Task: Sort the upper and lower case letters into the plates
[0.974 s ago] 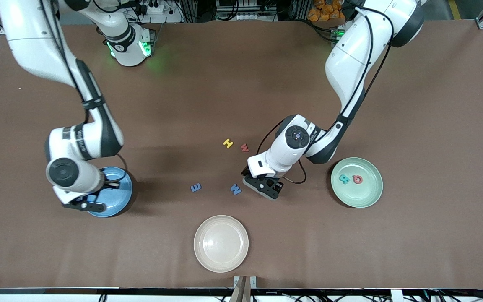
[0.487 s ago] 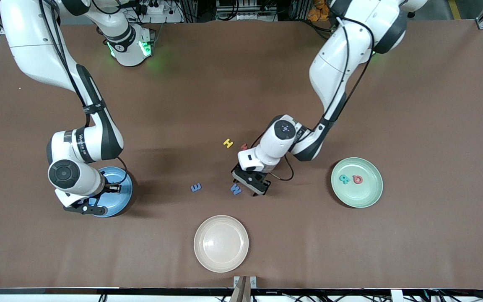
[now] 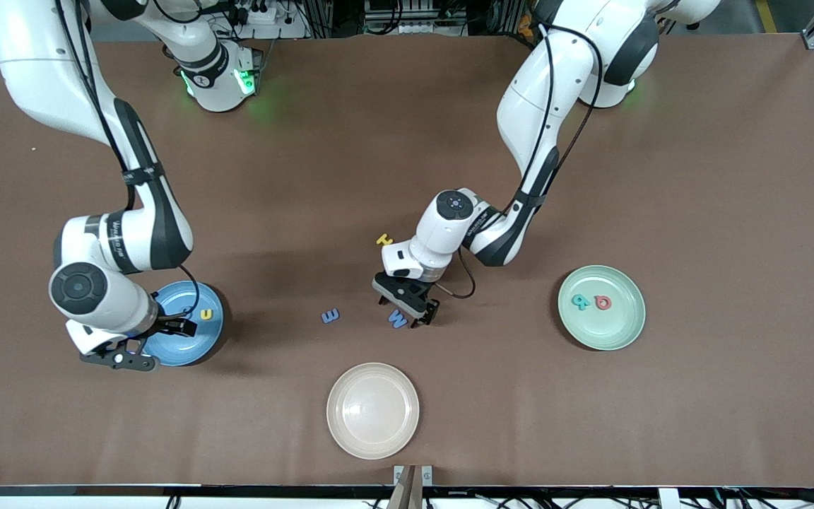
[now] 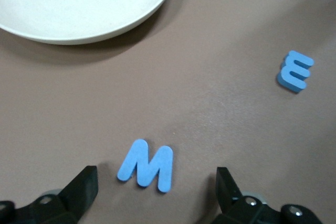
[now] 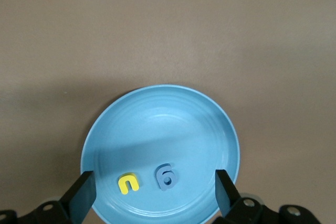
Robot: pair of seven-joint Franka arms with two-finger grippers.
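Now left gripper (image 4: 156,192) spread, straddling blue M (image 4: 146,164) near cream plate (image 4: 79,19); off-centre closing may flick it. Right gripper (image 5: 155,198) spread over blue plate (image 5: 210,116).

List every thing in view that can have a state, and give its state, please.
Left pincer: open, low over the blue M.
Right pincer: open, over the blue plate.
Blue plate: holds a yellow letter and a blue letter.
Green plate: holds a teal letter and a red letter.
White plate: empty.
Blue M: flat on the table.
Blue E: flat on the table.
Yellow H: on the table, partly hidden.
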